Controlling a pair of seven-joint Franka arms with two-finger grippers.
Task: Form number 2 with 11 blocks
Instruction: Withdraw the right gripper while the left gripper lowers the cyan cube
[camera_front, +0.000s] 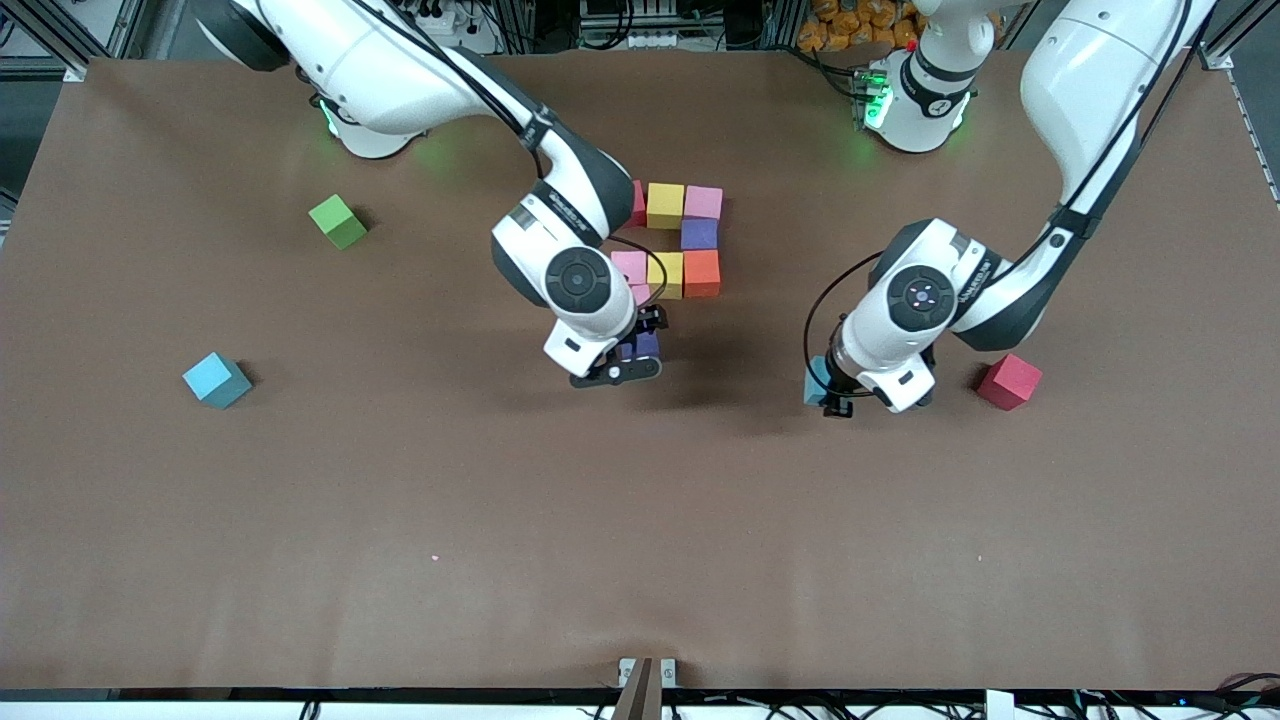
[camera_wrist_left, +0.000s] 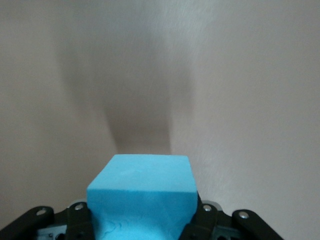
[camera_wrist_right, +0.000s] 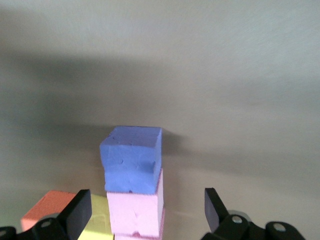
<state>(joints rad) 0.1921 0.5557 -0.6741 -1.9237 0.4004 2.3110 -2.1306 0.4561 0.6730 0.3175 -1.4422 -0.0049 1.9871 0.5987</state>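
Note:
Blocks lie in a bent row mid-table: red (camera_front: 637, 203), yellow (camera_front: 665, 205), pink (camera_front: 703, 203), purple (camera_front: 699, 234), orange (camera_front: 701, 273), yellow (camera_front: 668, 275), then two pink ones (camera_front: 629, 267). A purple block (camera_front: 647, 345) (camera_wrist_right: 132, 157) ends the row nearest the front camera. My right gripper (camera_front: 637, 347) (camera_wrist_right: 146, 210) stands open over that end, its fingers (camera_wrist_right: 77, 212) wide of the pink block (camera_wrist_right: 135, 207), touching nothing. Toward the left arm's end, my left gripper (camera_front: 828, 390) (camera_wrist_left: 142, 220) is shut on a light blue block (camera_front: 817, 380) (camera_wrist_left: 142, 195), held up above the table.
A loose red block (camera_front: 1009, 381) lies beside the left gripper, toward the left arm's end. Toward the right arm's end lie a light blue block (camera_front: 216, 380) and a green cube (camera_front: 338, 221). The brown table (camera_front: 640, 540) is bare nearer the front camera.

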